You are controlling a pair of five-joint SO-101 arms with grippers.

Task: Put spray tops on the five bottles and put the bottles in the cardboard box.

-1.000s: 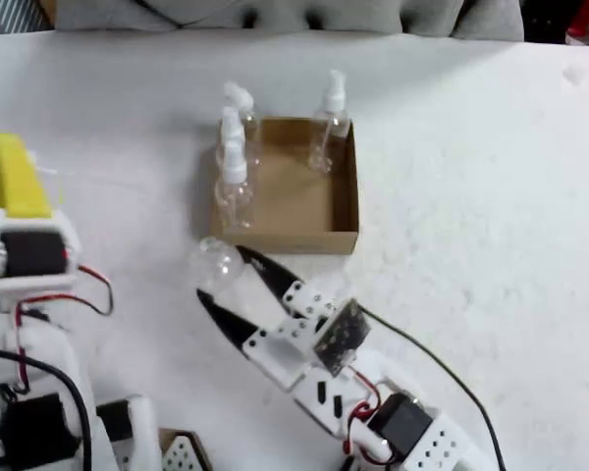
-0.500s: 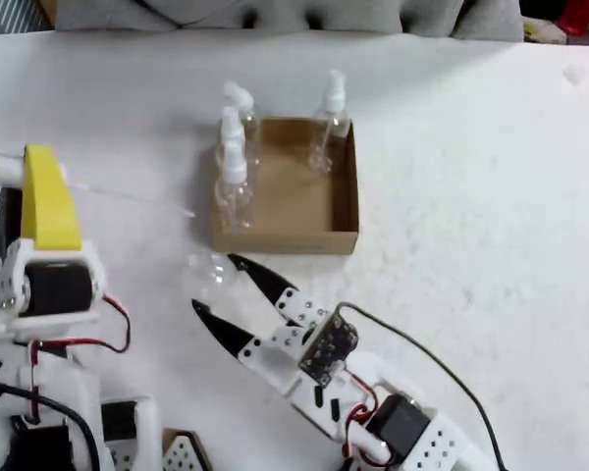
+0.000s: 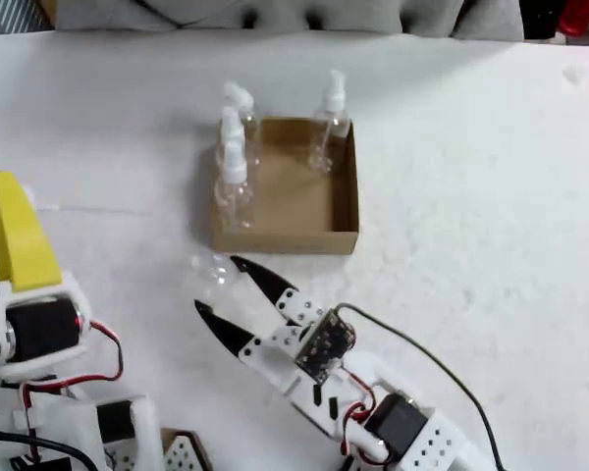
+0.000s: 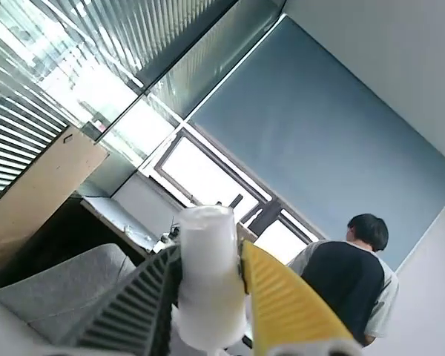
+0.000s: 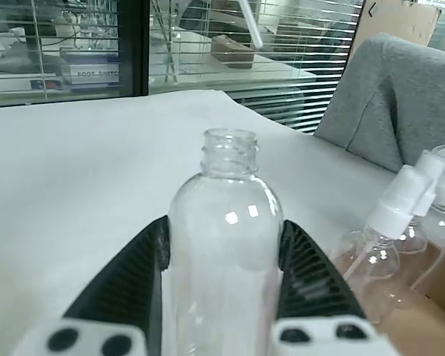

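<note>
Currently the right jaws grip the open bottle (image 3: pixel 209 267) by its body. It stands upright on the bench (image 3: pixel 471 147), just in front of the box (image 3: pixel 287 241). The left jaws are closed on the top (image 4: pixel 206 289), held high at the bench's left edge and well apart from the bottle. Its tube (image 3: pixel 98 210) points toward the box. Four capped bottles (image 3: pixel 234 167) stand in the box, three along one side wall and one at the far opposite corner.

Probable faults from this state:

1. Tube misses the neck. The neck (image 5: pixel 228 144) is narrow and the tube looks thin and flexible. A slight offset would likely bend the tube against the rim or push the bottle sideways.
2. Bottle turns or slips. The wall is smooth and round, and the jaws touch it on two sides only. Twisting or pressing the top on could spin the bottle or tilt it.
3. Top shifts in the left jaws. Any tilt there would probably seat it crooked.
4. Collision at the box. The three grouped bottles stand on the side nearest the open bottle, so a low entry could topple them.
</note>
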